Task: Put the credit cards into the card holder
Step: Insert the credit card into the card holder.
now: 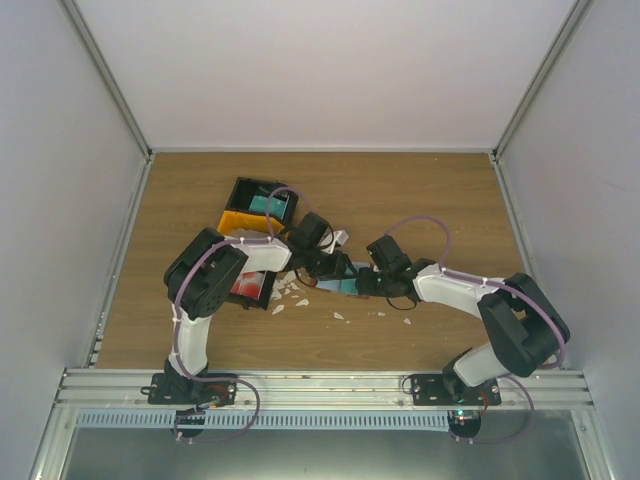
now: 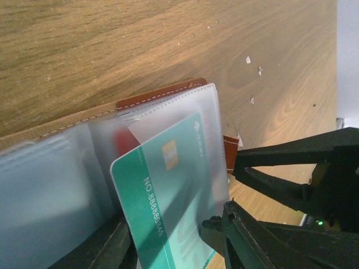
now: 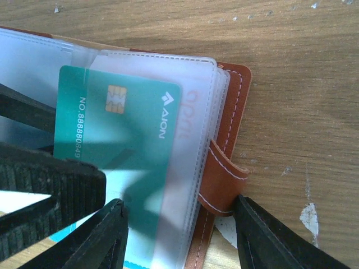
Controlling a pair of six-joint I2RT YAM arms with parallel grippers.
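Wood-grain worktop (image 1: 420, 200): white scraps (image 1: 340, 316) near centre.
Right gripper (image 3: 178, 203): jaws part open.
Card holder (image 3: 233, 106): stitched brown leather, open at mid-worktop, frosted sleeves.
Teal card (image 3: 129, 145): glossy rectangle with chip, partly sleeved.
Left gripper (image 1: 330, 268): at the card; grip undeterminable.
Tray (image 1: 240, 215): black-and-orange, boxy, toward far-left corner.

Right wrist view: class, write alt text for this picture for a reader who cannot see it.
A teal credit card with a gold chip lies against the clear sleeves of an open brown card holder on a wooden table. The right gripper shows dark fingers spread either side of the holder's strap.
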